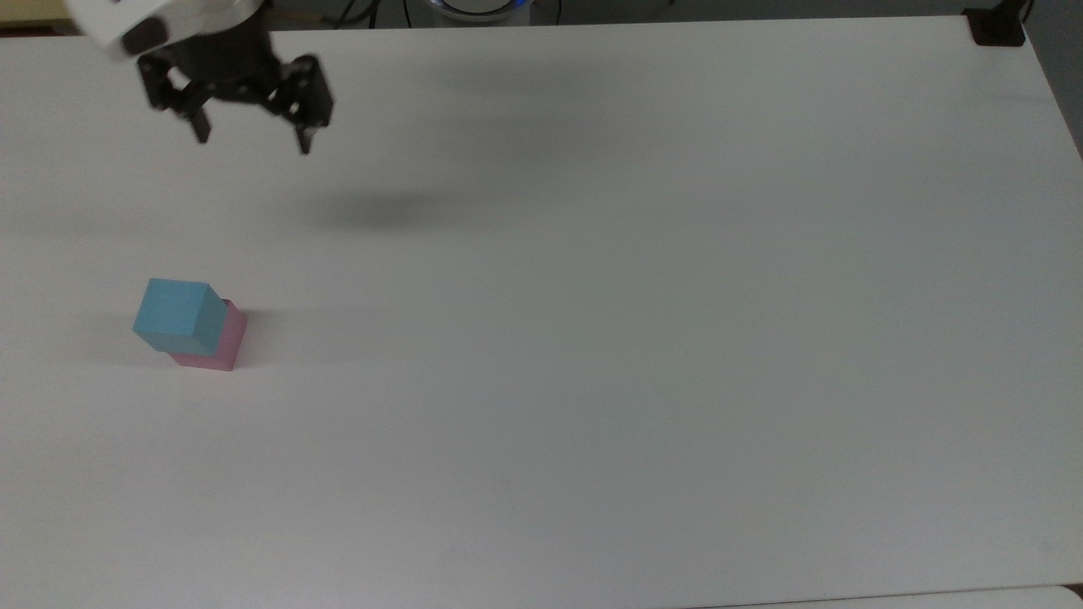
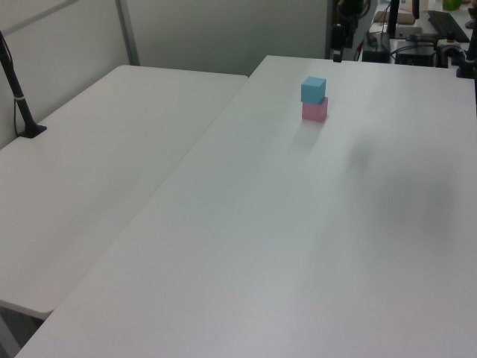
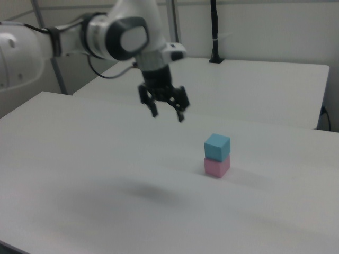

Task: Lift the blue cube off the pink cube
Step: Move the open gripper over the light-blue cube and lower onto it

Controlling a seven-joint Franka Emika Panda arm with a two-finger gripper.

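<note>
Right view is showing the black two-finger gripper [image 3: 167,114] hanging above the white table [image 3: 79,159], fingers spread and empty, likely ready to straddle a cube. Well apart, to the right view's right, the small matte light-blue cube [image 3: 217,146] is sitting squarely on the small matte pale-pink cube [image 3: 216,166], not yet lifted.

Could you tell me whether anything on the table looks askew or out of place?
Nothing stands out: the blue cube sits upright and squarely on the pink cube, and the open gripper hangs above the table, apart from both.

2 white tables [image 2: 112,171], pale walls [image 2: 223,30]
</note>
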